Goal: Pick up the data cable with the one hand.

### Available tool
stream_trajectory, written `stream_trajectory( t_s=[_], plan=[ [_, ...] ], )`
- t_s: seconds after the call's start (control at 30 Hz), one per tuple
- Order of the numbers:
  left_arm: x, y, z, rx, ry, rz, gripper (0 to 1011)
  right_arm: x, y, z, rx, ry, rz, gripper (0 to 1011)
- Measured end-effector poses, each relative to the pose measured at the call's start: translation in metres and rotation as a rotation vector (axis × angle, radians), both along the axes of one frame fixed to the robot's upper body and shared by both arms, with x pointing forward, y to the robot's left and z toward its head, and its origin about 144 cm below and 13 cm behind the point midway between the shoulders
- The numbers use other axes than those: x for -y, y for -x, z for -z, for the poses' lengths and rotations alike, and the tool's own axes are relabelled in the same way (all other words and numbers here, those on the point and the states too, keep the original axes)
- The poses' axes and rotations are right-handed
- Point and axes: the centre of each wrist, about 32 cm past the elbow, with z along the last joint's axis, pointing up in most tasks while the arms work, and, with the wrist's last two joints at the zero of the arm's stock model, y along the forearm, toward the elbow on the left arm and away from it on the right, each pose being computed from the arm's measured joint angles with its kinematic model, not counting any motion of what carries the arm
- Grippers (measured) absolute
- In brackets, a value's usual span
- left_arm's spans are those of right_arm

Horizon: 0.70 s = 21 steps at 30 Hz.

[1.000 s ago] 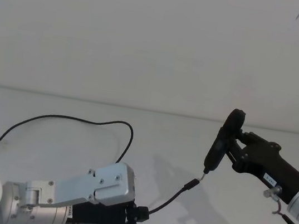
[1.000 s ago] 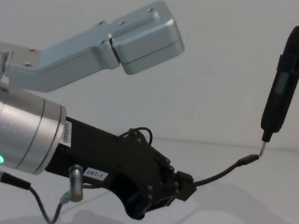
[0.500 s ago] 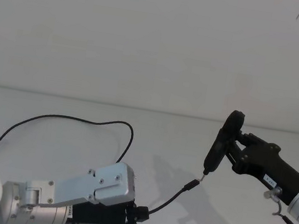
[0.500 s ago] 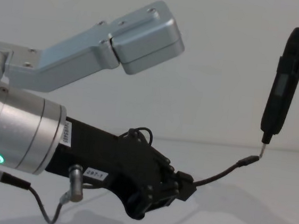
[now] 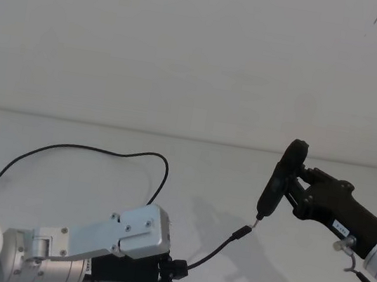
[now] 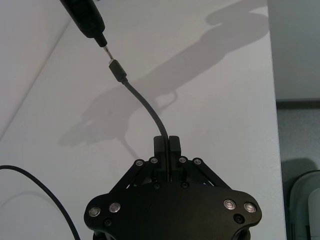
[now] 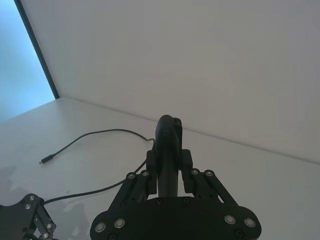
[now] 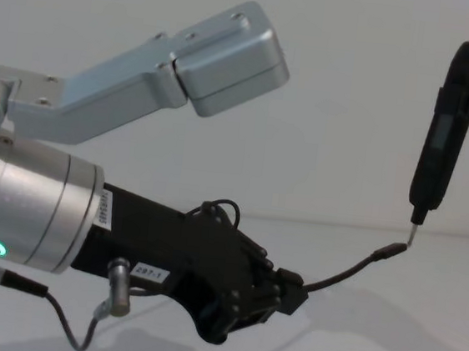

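Matte white table (image 5: 103, 142), smooth, meeting a plain pale wall (image 5: 189, 42). Left gripper (image 8: 290, 280): black plastic linkage jaws with small silver screw heads, white label on the body, mounted on a fat brushed-silver cylinder with a green ring light; a boxy grey metal bracket sits above it. The arm comes in low from the left, gripper reaching forward and right just above the table, jaws pressed together on the cable (image 6: 150, 107). Cable: thin, black, flexible, matte. From the pinch a short free length arcs up and forward, clear of the table, to a small dark rectangular plug (image 5: 240, 232). The rest trails back in a long loose loop on the table's left side, its far end a small plug lying flat. Right gripper (image 7: 169, 175), same black linkage build, reaches in from the right, raised, jaws clamped on a slim black pen-shaped tool (image 5: 279, 179) held near upright, slightly tilted. Its metal tip points down and sits at the plug's end, touching or nearly so; cannot tell which.
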Motion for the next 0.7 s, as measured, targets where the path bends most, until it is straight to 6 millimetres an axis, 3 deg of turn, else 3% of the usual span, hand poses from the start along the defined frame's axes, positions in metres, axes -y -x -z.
stream_trajectory(
  t_s=[0.7],
  plan=[
    [0.0000,0.0000,0.0000,0.000,0.000,0.000,53,0.0003,0.0000,-0.0001,0.002,0.000,-0.002,279]
  ],
)
